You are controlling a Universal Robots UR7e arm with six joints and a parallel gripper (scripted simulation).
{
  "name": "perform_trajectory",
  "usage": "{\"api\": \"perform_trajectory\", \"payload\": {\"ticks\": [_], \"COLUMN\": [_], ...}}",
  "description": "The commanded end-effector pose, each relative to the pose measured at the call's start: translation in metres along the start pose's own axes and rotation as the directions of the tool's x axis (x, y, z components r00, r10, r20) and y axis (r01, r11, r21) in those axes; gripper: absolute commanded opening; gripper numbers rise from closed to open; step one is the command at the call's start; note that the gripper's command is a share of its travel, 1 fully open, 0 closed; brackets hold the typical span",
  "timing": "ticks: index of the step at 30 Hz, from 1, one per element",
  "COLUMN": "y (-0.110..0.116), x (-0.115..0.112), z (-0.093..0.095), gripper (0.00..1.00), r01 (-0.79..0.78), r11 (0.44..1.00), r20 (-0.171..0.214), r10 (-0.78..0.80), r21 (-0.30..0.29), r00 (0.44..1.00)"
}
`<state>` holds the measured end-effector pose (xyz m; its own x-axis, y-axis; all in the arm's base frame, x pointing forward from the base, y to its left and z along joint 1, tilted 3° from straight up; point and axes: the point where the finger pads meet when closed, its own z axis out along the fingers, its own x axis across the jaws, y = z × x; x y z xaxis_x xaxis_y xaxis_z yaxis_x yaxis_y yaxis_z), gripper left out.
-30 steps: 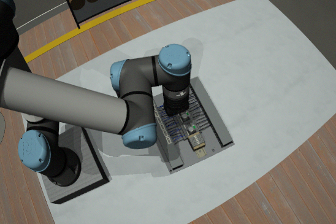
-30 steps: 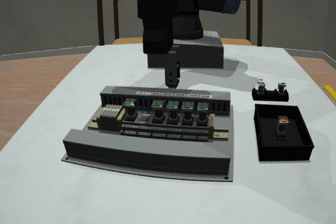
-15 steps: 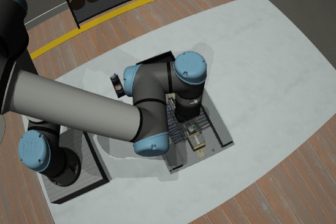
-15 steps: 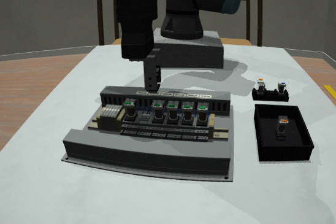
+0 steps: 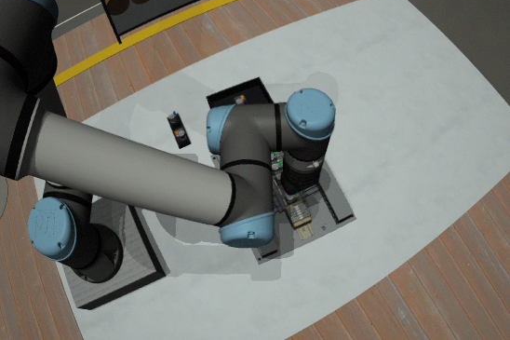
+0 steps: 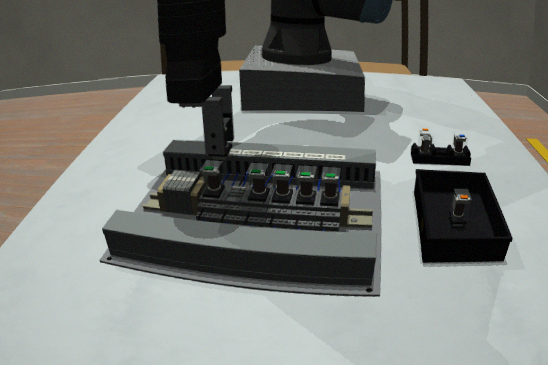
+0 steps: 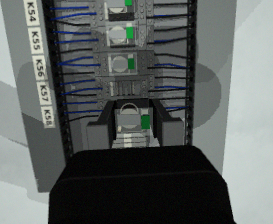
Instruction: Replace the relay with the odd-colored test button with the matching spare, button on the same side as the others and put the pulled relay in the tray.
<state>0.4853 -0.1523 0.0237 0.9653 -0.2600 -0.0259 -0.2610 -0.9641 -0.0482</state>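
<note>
My gripper [image 6: 218, 149] [image 7: 133, 111] is shut on a relay with a green button, the button toward the same side as the row's. It is above the leftmost seated relay [image 6: 214, 182], which the held relay hides in the wrist view. An empty socket [image 6: 238, 194] [image 7: 124, 89] lies beside that relay. Seated relays [image 6: 282, 186] [image 7: 119, 64] with green buttons stand on the socket's other side. A relay with an orange button [image 6: 459, 206] [image 5: 239, 100] stands in the black tray [image 6: 462, 250] [image 5: 255, 88]. In the top view the arm hides the fingers.
A black holder [image 6: 441, 156] [image 5: 184, 143] behind the tray bears one orange-button relay [image 6: 425, 144] and one blue-button relay [image 6: 459, 144]. Grey wire ducts [image 6: 240, 243] [image 7: 213, 75] run along both sides of the row. Terminal blocks [image 6: 181, 190] stand at its left end.
</note>
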Motion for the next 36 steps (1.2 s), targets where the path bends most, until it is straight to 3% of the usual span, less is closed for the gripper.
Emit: {"api": "perform_trajectory", "payload": {"ticks": [1, 36], "y": [-0.0009, -0.0091], "x": [-0.0001, -0.0057], "z": [-0.0007, -0.0008], "gripper": [0.00, 0.00], "r01": [0.000, 0.000], "r11": [1.000, 1.000], "r20": [-0.002, -0.002], "r10": [0.000, 0.000], "r21": [-0.001, -0.001], "r00": [1.000, 1.000]}}
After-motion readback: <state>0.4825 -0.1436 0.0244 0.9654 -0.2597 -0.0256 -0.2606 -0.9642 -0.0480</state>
